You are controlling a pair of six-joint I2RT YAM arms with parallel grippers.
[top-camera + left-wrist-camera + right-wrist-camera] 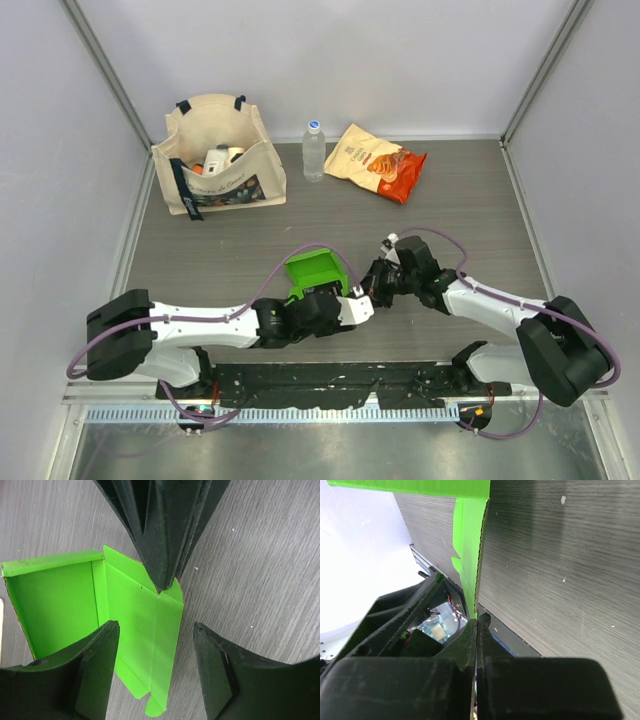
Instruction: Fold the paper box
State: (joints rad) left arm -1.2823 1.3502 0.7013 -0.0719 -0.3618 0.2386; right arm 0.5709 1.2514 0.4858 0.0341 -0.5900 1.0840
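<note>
The bright green paper box (312, 270) lies partly folded on the table between my two arms. In the left wrist view its open tray (55, 605) is at the left and a creased flap (150, 630) is held up off the table toward the right. My right gripper (374, 287) is shut on the flap's far edge; its fingertips (161, 580) pinch the card from above. In the right wrist view the shut gripper (477, 621) holds the flap (468, 545) edge-on. My left gripper (155, 627) is open, its fingers on either side of the flap and just above it; it also shows in the top view (345, 305).
A beige tote bag (215, 155) with items inside stands at the back left. A water bottle (314, 150) and an orange snack bag (377, 162) lie at the back centre. Grey walls enclose the table on three sides.
</note>
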